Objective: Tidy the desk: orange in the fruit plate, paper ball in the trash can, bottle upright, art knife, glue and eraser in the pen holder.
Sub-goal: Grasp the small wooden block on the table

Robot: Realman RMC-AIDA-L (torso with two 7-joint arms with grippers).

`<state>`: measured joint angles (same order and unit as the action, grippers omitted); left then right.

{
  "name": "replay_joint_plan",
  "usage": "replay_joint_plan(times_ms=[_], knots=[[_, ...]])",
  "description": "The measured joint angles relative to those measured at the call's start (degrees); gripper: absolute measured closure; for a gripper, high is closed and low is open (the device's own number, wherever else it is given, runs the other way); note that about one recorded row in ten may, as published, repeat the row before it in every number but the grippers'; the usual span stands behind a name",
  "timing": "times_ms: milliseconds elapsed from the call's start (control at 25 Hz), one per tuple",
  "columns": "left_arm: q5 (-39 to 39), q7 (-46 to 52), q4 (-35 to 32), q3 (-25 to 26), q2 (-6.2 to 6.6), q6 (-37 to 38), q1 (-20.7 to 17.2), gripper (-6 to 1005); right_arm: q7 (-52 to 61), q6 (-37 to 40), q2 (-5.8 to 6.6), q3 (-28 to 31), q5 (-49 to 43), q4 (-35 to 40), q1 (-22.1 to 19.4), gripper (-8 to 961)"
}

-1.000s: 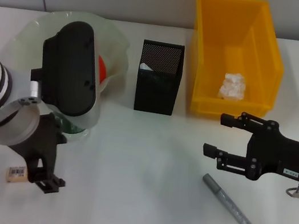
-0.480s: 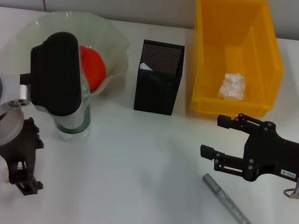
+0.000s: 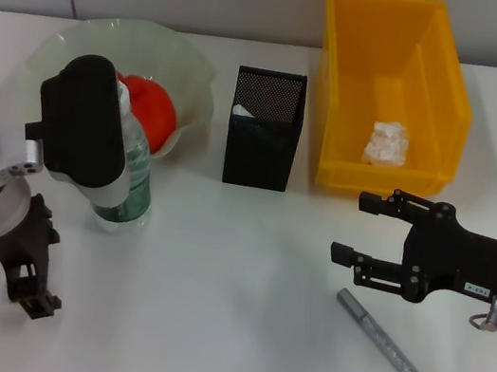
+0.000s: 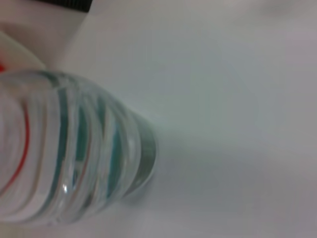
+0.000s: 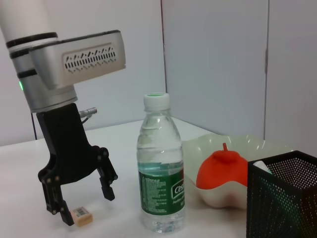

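The bottle (image 5: 160, 166) stands upright just near of the plate (image 3: 195, 80), which holds the orange (image 3: 150, 109). The left gripper (image 5: 84, 198) hangs with fingers spread wide, just left of the bottle and over the eraser (image 5: 80, 215). The right gripper (image 3: 357, 226) waits open near the yellow bin (image 3: 455, 107), the paper ball (image 3: 387, 142) inside it, and the knife (image 3: 388, 350) lies just near of that gripper.

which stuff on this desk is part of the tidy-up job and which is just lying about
Job:
- orange in fruit plate
- paper ball in yellow bin
- bottle, upright
- eraser, on desk by left gripper
- pen holder
- silver pen-like tool, near right gripper

Just lying about:
- nothing visible
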<state>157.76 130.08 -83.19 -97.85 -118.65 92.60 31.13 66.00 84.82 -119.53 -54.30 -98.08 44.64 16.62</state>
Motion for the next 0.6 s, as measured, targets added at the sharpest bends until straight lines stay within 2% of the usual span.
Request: replay_joint_plan(times_ms=[600], knots=[[4.2, -0.5, 1.6, -0.6, -0.03, -0.6, -0.5, 204, 0.0, 0.0, 0.00, 0.0, 0.0, 0.0, 0.3, 191]])
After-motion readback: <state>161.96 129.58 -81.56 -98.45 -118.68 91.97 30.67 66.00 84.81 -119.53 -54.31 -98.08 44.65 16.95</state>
